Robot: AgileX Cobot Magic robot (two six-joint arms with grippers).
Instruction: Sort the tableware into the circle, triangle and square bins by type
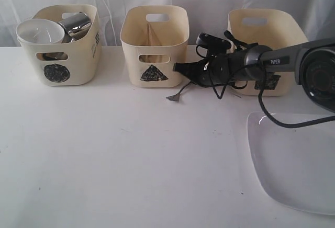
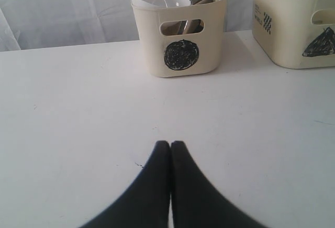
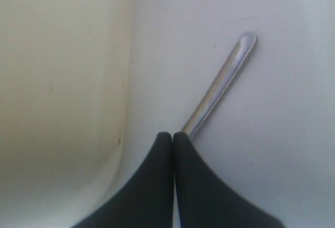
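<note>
At the near right corner of the table [image 1: 131, 160] lies the large white squarish plate [image 1: 298, 160], partly cut off by the frame edge. The left end effector [image 2: 170, 143] shows only in its own wrist view, its two black fingers pressed together with nothing between them, over bare table and facing the circle bin [image 1: 63, 55].

Farther back, the right arm reaches in from the right edge toward the middle. The right end effector [image 1: 177, 66] has its fingers closed on nothing, above a steel utensil [image 3: 220, 84], which lies on the table just in front of the triangle bin [image 1: 154, 45]. It looks like the fork.

Along the far edge stand the three bins in a row. The circle bin at the left holds a white bowl [image 1: 39, 31] and a steel mug [image 1: 78, 24]. The square bin [image 1: 261, 29] at the right is partly hidden behind the arm.
</note>
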